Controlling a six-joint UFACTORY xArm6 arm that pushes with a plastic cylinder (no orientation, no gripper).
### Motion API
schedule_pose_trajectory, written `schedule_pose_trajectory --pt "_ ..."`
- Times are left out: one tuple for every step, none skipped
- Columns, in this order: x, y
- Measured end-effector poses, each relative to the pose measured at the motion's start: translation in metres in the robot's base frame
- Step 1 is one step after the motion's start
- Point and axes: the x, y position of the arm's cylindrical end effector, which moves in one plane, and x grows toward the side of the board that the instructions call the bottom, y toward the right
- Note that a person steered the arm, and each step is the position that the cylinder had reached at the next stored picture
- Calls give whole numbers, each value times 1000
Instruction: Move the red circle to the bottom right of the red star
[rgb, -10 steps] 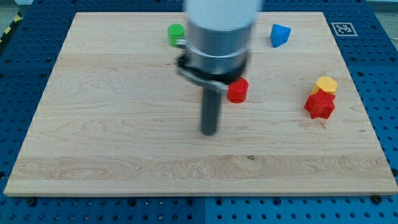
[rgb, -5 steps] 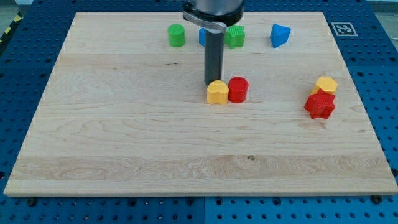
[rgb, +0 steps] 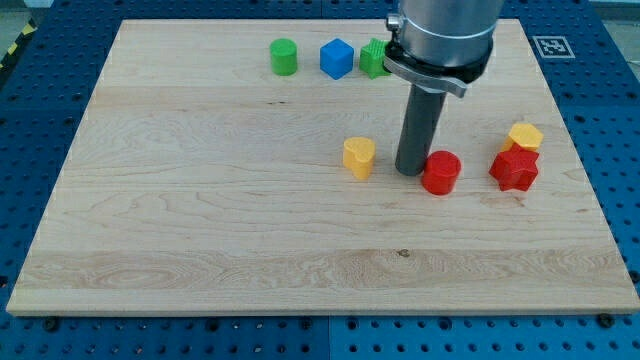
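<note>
The red circle lies on the wooden board, right of the middle. My tip stands right against its left side. The red star lies further to the view's right, level with the circle, a short gap apart. A yellow hexagon block touches the star's top.
A yellow heart-shaped block lies just left of my tip. Along the board's top stand a green cylinder, a blue cube and a green block partly hidden by the arm. The arm's body covers the top right.
My tip moved from above the yellow heart to the right and down. The red circle slid right and slightly down, away from the yellow heart and closer to the red star.
</note>
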Motion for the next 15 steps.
schedule_pose_trajectory --pt "5 23" --pt "10 48" --pt "21 54" --pt "38 54" --pt "50 54" --pt "56 54" --pt "50 42" --pt "25 41" --pt "20 47" --pt "20 62" --pt "28 67" --pt "42 67" --pt "52 67" --pt "55 67" --pt "57 67"
